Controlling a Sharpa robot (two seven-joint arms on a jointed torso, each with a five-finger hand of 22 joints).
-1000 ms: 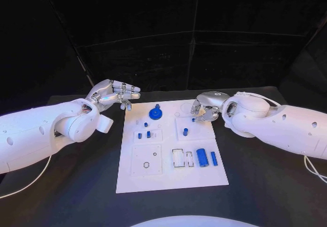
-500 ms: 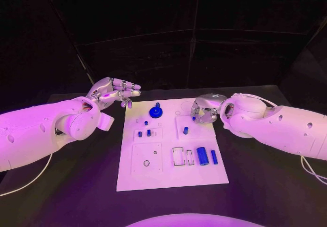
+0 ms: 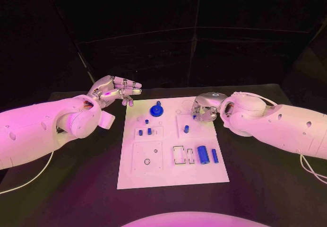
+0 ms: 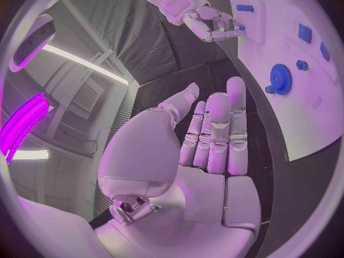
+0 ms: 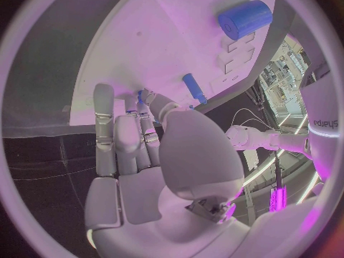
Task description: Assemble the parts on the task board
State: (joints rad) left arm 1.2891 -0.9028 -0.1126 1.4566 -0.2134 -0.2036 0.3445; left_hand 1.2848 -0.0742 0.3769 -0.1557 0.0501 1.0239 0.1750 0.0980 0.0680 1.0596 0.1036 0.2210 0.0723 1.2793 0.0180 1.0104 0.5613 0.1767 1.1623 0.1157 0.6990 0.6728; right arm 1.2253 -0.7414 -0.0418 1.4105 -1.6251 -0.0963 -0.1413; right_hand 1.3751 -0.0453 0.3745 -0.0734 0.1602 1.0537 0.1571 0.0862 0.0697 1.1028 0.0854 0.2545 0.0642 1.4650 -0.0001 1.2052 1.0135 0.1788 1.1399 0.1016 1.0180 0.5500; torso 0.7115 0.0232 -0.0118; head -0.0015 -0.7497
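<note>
Left hand: hung raised just off the far left corner of the board, fingers straight and a little apart, nothing in them. Stood well apart from every part on the board, with the gear nearest, a little inboard of that corner.

Right hand: sat low over the board's far right corner, fingers curled down toward the plate. Showed a small blue piece right at the fingertips; could not tell whether pinched or merely touched, so could not call the grip.

Peg: stood just nearward of that hand on the board's right half, long axis upright.

Judged the right hand far the better placed for the coming move, and the left idle.
</note>
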